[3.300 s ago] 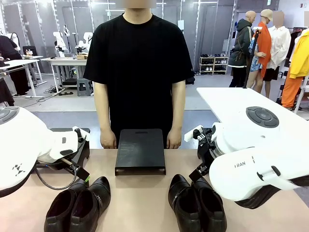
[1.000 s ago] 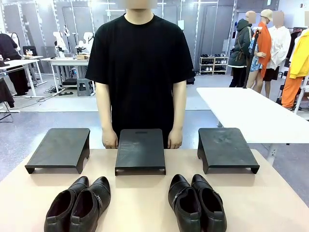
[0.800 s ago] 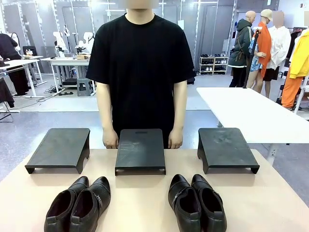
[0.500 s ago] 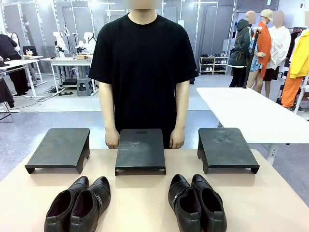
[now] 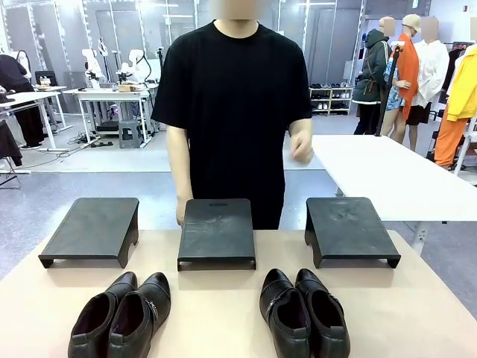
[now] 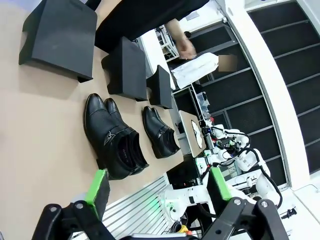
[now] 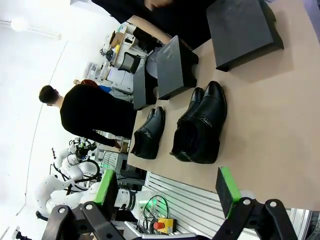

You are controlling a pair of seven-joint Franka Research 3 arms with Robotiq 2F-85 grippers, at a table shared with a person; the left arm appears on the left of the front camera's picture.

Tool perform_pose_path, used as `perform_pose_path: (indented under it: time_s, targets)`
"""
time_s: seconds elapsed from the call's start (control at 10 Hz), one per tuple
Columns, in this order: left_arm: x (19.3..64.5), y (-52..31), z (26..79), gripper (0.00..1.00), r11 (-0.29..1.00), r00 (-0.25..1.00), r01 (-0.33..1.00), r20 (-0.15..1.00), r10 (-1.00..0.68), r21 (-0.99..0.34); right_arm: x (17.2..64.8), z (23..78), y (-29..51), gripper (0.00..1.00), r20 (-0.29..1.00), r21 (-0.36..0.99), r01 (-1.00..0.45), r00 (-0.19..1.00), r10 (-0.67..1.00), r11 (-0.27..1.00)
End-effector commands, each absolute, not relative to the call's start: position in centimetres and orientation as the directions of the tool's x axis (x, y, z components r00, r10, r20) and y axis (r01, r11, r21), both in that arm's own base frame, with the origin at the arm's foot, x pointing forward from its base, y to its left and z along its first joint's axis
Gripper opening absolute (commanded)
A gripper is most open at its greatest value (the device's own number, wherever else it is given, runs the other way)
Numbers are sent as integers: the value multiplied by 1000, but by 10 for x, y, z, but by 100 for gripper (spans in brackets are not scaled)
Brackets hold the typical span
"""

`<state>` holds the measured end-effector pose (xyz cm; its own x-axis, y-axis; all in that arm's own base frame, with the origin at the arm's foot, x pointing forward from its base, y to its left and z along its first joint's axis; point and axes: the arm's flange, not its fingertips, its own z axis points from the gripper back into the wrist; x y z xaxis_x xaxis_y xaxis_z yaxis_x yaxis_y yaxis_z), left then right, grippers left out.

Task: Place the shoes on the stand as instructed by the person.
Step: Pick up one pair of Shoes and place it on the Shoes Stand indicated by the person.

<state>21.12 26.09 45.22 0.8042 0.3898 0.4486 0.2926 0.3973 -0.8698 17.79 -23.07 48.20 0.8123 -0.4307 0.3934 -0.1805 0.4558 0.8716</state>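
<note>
- Two pairs of shoes sit at the bottom of the front view on the table (image 5: 216, 328): the left pair (image 5: 123, 317), with a small buckle, at lower left, and the right pair (image 5: 304, 312) at lower right; within each pair the shoes touch
- Three stands line the middle of the frame, apart from the shoes: left stand (image 5: 93, 227), middle stand (image 5: 217, 229), right stand (image 5: 347, 227); all are bare
- Left gripper (image 6: 158, 189) and right gripper (image 7: 167, 191) each have jaws wide apart with nothing between them, well above the table in the wrist views
- The person (image 5: 237, 112) stands at upper centre; the raised hand (image 5: 301, 145) is at waist height and blurred, the other hand (image 5: 181, 211) is low by the middle stand
- Risk: the raised hand points at nothing readable, so moving now could put a pair on the wrong stand, since all three look alike
- Risk: because the shoes touch, a grab on one may drag or tip its mate, and glossy leather may slip in the pads
- Risk: a reach toward the middle stand could meet the low hand beside it
</note>
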Motion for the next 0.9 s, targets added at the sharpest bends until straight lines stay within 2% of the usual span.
perform_pose_path:
  time_s: [0.0,0.8]
  targets:
    - [208,262,452,100,399,807,313,463,367,-862,178,483,-231,100,407,870,-199,807,-428,451]
    - [208,262,452,100,399,807,313,463,367,-862,178,483,-231,100,407,870,-199,807,-428,451]
